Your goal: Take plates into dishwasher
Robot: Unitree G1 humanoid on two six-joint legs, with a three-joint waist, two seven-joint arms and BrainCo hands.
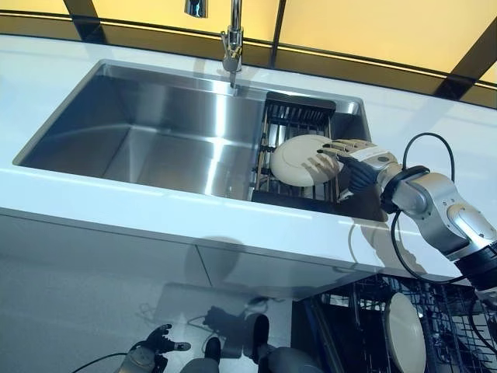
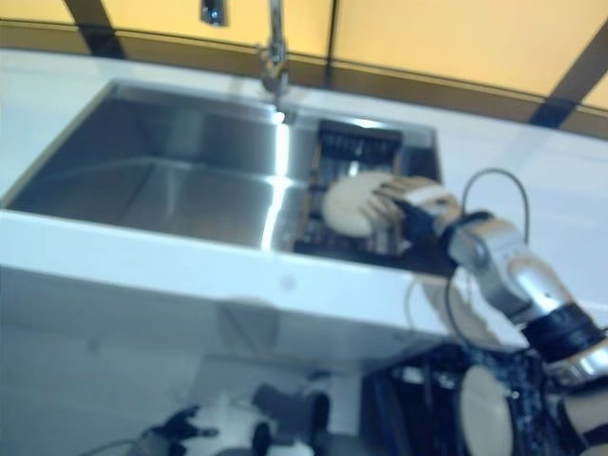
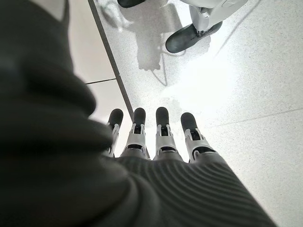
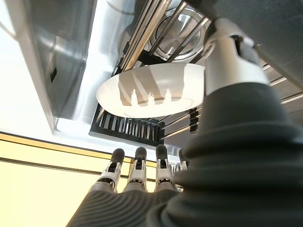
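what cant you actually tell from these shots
- Whether the right hand touches the plate in the sink rack: fingers straight over it, contact unclear in either eye view.
- The dishwasher rack and its plate: cut by the frame edge.
- The left hand: faces only floor.

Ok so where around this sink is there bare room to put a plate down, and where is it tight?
The big sink basin, left of the drying rack, is bare. So is the white counter along the sink's near edge. It is crowded at the rack, where the right hand reaches over the white plate, and in the dishwasher rack below, already holding a plate.
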